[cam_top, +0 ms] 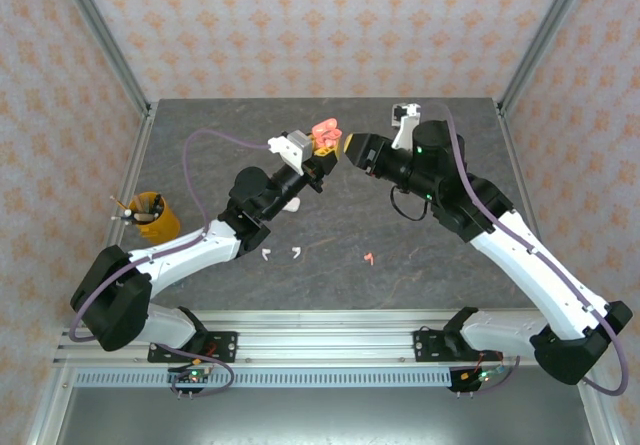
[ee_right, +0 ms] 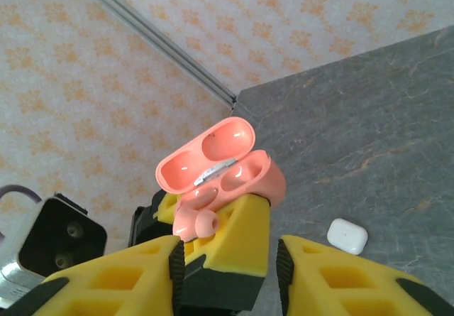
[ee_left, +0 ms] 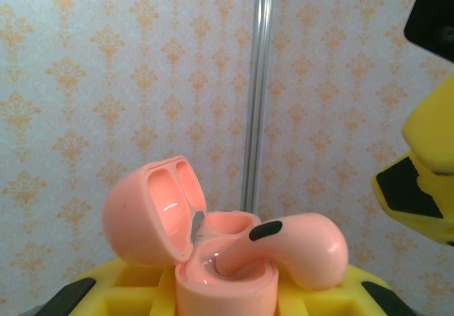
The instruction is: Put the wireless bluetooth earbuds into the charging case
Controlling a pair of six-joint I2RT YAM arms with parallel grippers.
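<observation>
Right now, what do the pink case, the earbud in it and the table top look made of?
Pink charging case: probably hard glossy plastic, bright glints inside its open lid. Coral-pink earbud: similar smooth plastic, softer sheen, dark oval patch. Table top: matte, grey with stone-like veining; laminate or stone, I cannot tell.

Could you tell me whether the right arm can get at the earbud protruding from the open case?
Probably yes: the right pincer is open beside the coral-pink rounded plastic charging case, whose lid is swung back, leaving the coral-pink stemmed earbud protruding uncovered. The left pincer gripping the case from below leaves little room.
</observation>
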